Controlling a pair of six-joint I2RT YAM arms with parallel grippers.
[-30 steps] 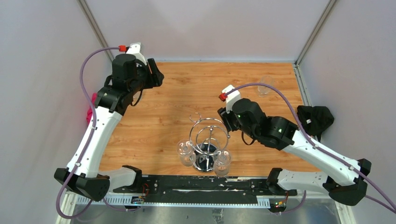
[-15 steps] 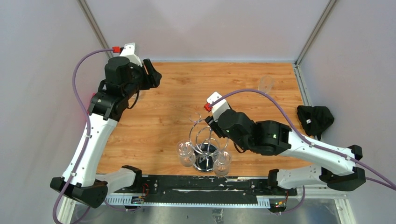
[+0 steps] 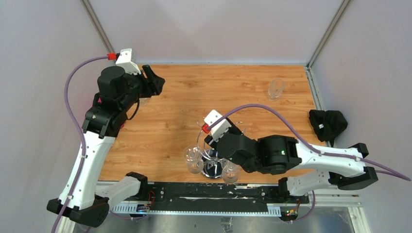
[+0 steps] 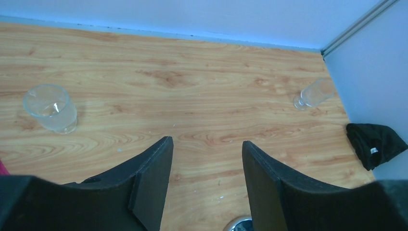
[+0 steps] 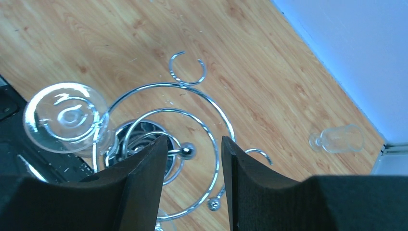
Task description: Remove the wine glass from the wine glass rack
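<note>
Counter [image 3: 170, 126]: wood-grain board, walled at 9, 12 and 3 o'clock, with a black rail [image 3: 209, 191] along the 6 o'clock edge. Bare board is offered from 11 through 12 o'clock and is judged the best room for carrying a glass away. Wine glass rack [image 3: 217, 145]: chrome wire stand set at the counter's 6 o'clock, just inside the rail. It is judged light and liable to be tipped or dragged if a glass snags in its loops. Black cloth [image 3: 328, 124]: lying beyond the 3 o'clock edge, well apart from the rack. Right claw [image 5: 192, 144]: held over the rack's centre pole, jaws parted, nothing gripped. Left claw [image 4: 207, 144]: held at the counter's 10 o'clock, jaws parted and empty, well apart from the rack. Wine glass [image 5: 66, 118]: clear, apparently hung foot-up at the rack's 8 o'clock. It is judged light, rigid, slick and brittle, with the stem its weakest part. Hold is best taken around the bowl or high on the stem, with gentle pressure, and the foot is likely to need sliding outward along the wire, not lifting straight up. Second wine glass [image 3: 231, 170]: hung at the rack's 5 o'clock, close to the rail, so little room is left on that side. Loose glass [image 3: 276, 89]: at the counter's 1 o'clock.
</note>
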